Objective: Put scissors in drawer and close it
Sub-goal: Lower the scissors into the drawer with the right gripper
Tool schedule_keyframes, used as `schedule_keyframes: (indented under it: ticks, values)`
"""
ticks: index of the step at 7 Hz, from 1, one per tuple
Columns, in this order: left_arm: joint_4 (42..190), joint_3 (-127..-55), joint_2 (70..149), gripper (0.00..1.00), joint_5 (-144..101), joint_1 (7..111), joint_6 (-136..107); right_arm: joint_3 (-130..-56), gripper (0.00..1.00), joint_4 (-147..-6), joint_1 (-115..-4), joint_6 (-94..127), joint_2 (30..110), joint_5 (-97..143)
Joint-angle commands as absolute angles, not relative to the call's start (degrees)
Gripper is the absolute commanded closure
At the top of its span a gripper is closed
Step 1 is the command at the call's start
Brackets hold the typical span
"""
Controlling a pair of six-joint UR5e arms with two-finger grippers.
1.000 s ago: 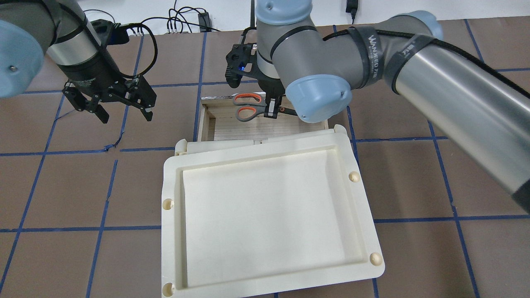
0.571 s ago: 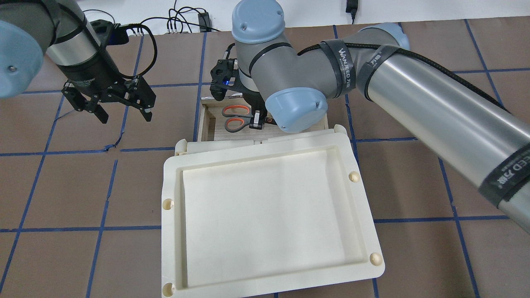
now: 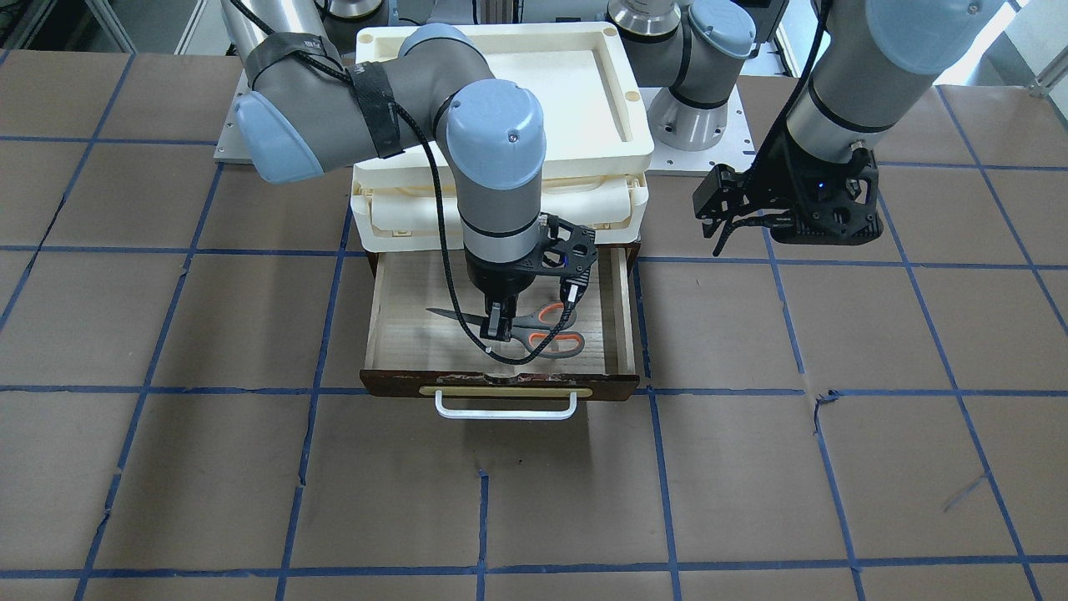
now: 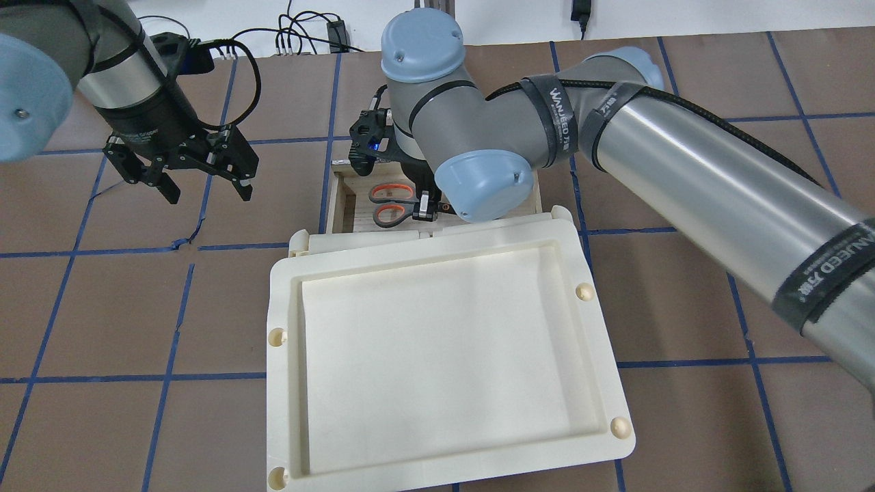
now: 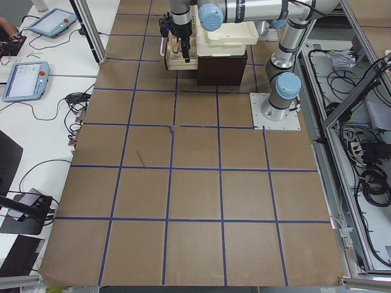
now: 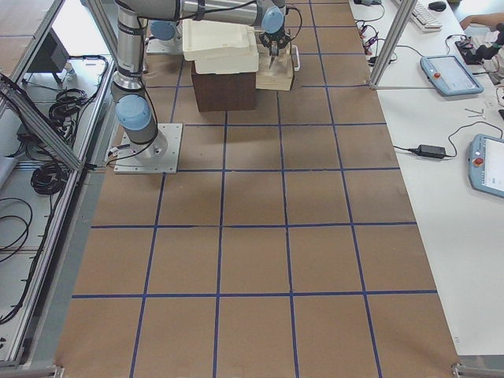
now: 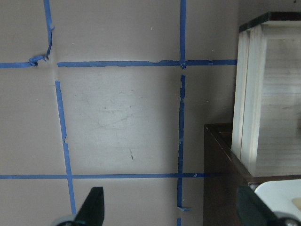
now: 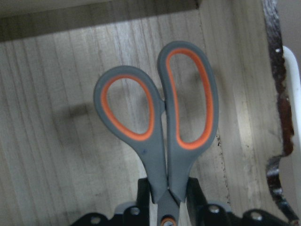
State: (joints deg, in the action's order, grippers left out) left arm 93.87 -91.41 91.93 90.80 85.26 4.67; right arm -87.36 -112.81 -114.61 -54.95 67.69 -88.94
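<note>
Right jaws: I see them pinched shut on the scissors [image 8: 160, 141], just by the screw where the blades meet.
Right gripper [image 3: 498, 330]: it points straight down into the drawer [image 3: 622, 309].
Scissors: they are inside the drawer, near the middle. The blades are closed. The orange-lined loops point to the robot's left and the blade tips point to its right. I cannot tell if they touch the wood floor.
Left jaws: wide apart, with nothing between them.
Left gripper [image 4: 207, 191]: it hangs over the bare table [image 4: 102, 307], off to the left of the drawer and well apart from it.
Drawer: it is open. I see pale wood inside, a dark brown front and a white bar handle [image 3: 505, 413].
Cream tray unit [image 4: 284, 321]: it sits on top of the dark box that the drawer slides out of.
Table: brown, with blue tape lines [image 4: 171, 369] making squares.
</note>
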Motion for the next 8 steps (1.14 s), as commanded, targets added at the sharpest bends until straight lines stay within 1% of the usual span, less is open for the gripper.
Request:
schedule_keyframes:
  ticks: [1,3,8]
  values:
    - [93.9,-91.4,91.9,0.0,90.5,85.0,4.0,-87.4,1.0,-113.1,-114.9,-55.2,66.6,-88.9]
    - [94.0,-91.7,91.9,0.0,90.8,85.1,4.8,-87.2,1.0,-113.6,-115.4,-58.9,65.7,-89.5]
    - [94.0,-91.8,91.9,0.0,90.9,84.9,5.0,-87.3,1.0,-113.6,-115.4,-58.6,65.1,-90.8]
